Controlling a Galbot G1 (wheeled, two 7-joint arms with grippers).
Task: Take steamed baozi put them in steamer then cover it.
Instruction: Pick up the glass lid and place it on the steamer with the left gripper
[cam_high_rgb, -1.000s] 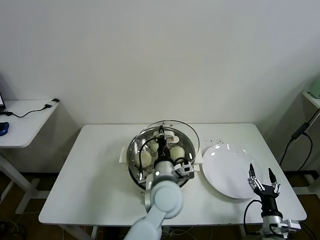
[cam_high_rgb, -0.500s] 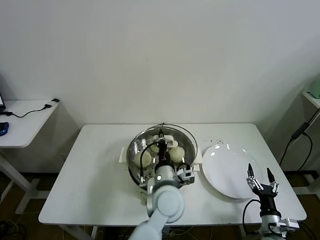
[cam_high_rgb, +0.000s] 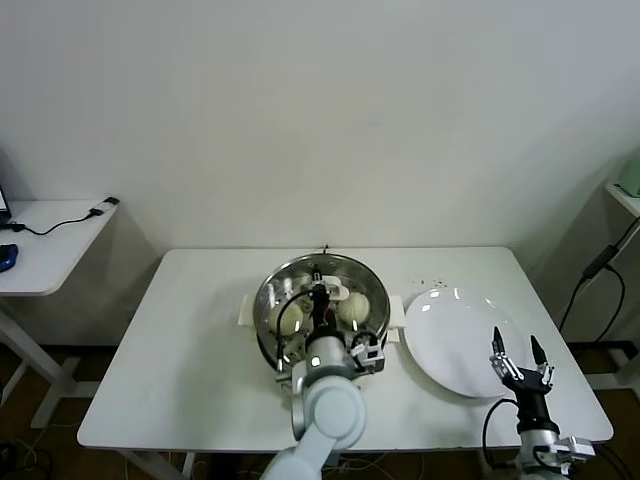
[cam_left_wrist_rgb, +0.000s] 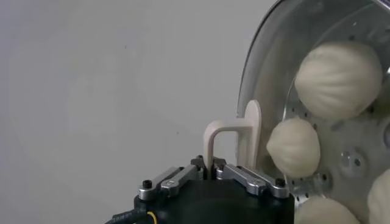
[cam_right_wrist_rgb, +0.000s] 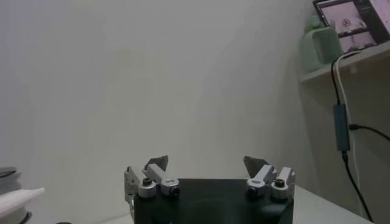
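Four baozi (cam_high_rgb: 352, 306) sit inside the steamer (cam_high_rgb: 268, 322), which stands at the middle of the worktop (cam_high_rgb: 190, 350). The glass cover (cam_high_rgb: 372, 278) rests on or just above the steamer's rim; the pictures do not settle whether it is fully seated. The left tool (cam_high_rgb: 321, 292) is clenched on the cover's white handle (cam_left_wrist_rgb: 226, 141), directly over the steamer. An empty white plate (cam_high_rgb: 455, 340) lies just beside the steamer, toward the worktop's right edge. The right tool (cam_high_rgb: 519, 361) waits near the front right corner, fingers spread, grasping nothing. The risk, as I judge it: if the cover sits off-centre when let go, it could slip off the rim, or tilt and press a bun.
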